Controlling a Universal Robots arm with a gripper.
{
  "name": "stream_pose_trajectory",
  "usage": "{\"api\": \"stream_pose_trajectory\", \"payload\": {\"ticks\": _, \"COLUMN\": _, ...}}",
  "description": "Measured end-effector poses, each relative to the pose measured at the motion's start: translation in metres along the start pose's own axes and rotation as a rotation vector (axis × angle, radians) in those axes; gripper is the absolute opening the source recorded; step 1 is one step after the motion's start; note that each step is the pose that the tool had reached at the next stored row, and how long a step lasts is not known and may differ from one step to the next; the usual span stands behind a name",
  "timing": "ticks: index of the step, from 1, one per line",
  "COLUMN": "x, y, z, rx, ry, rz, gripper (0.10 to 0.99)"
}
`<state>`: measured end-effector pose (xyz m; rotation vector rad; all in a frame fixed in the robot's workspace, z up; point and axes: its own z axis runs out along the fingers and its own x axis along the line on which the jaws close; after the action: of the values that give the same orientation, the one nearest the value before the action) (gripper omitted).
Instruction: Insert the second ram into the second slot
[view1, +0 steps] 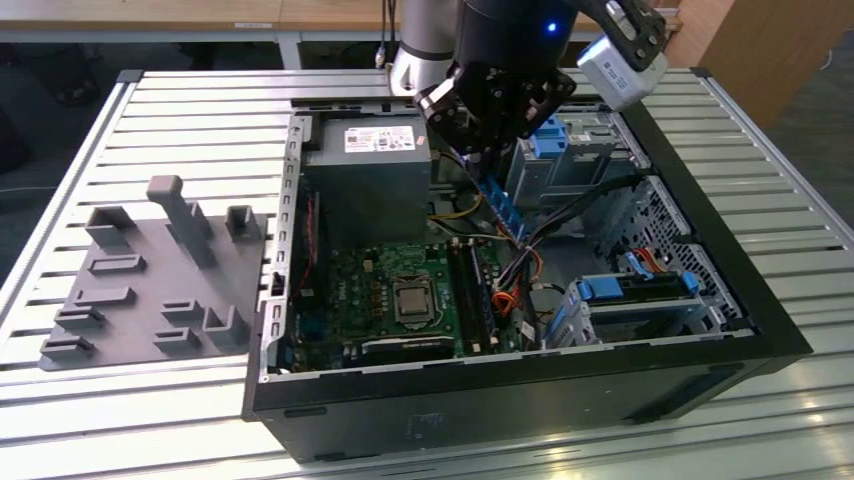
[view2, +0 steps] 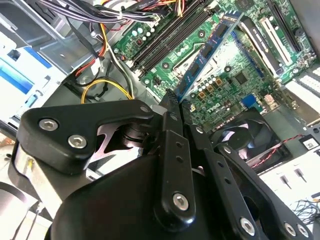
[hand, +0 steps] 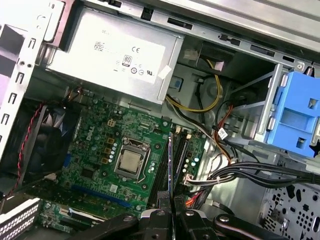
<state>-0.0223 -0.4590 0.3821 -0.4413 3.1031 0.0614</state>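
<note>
- The gripper (view1: 483, 150) hangs over the open PC case (view1: 534, 390), and it's pinched narrow on the second ram (view1: 505, 208).
- The stick is gripped near its middle. The rest of it sticks out on both sides of the fingertips, about level.
- In the second wrist view the black fingers (view2: 172, 150) are closed flat on both faces of the blue stick (view2: 206, 54). You can see its little dark chips running away from the gripper (view2: 174, 102).
- In the first wrist view the stick (hand: 170, 160) shows edge-on as a thin line coming off the gripper (hand: 170, 202). It runs lengthwise along the dark memory slots (hand: 161, 172).
- From these shots it looks held above the slots (view1: 470, 290) rather than seated. I can't tell if either end touches anything.
- The green motherboard (view1: 360, 290) is right under the gripper, and the CPU socket (hand: 129, 162) sits just beside the slots.
- The silver power supply (view1: 367, 175) is close beside the gripper, on the exterior view's left.
- A blue drive clip (hand: 295, 117) sits off to the other side of the gripper, well apart from the stick.
- A case fan (view2: 240, 137) is also down below the gripper.
- A grey parts fixture (view1: 147, 285) sits on the slatted table (view1: 134, 420), far from the gripper, outside the case on the exterior view's left.
</note>
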Motion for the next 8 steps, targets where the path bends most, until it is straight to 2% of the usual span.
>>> {"api": "stream_pose_trajectory", "payload": {"ticks": 8, "x": 0.0000, "y": 0.0000, "z": 0.0005, "rx": 0.000, "ry": -0.0016, "rz": 0.042, "gripper": 0.137}}
